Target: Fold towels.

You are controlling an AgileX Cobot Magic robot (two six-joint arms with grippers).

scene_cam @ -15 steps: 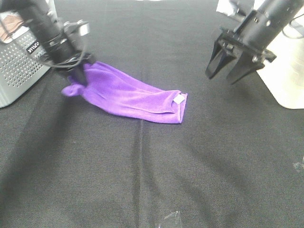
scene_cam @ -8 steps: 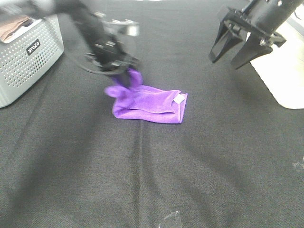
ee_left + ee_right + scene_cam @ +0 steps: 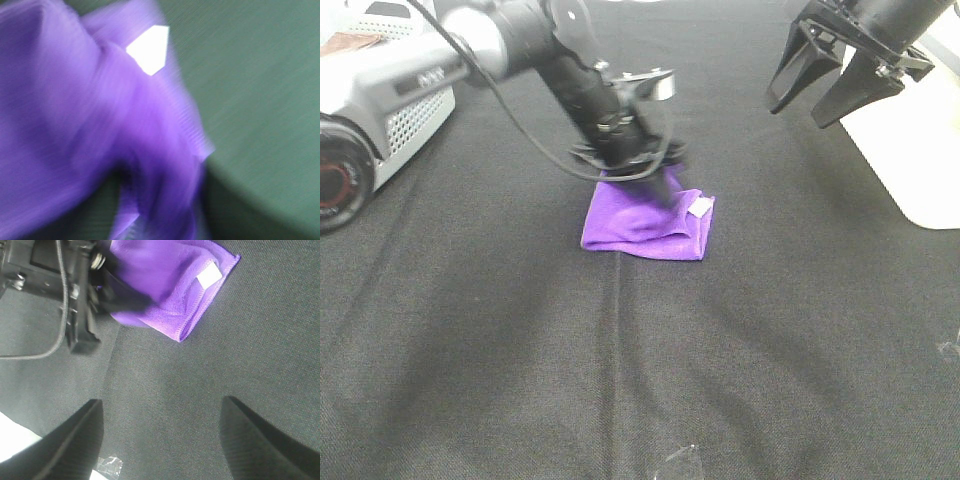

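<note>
The left claw sits low on the purple towel, which lies bunched directly beneath it on the black counter. The towel's white label is just beside the claw, probably because one end is being laid over the other. Whether the claw is clamped on cloth I cannot tell, as its wrist view is blurred. The right claw hangs with its fingers apart, well away from the towel, likely so as not to obstruct the fold.

The towel lies on the table, the basket behind at left
</note>
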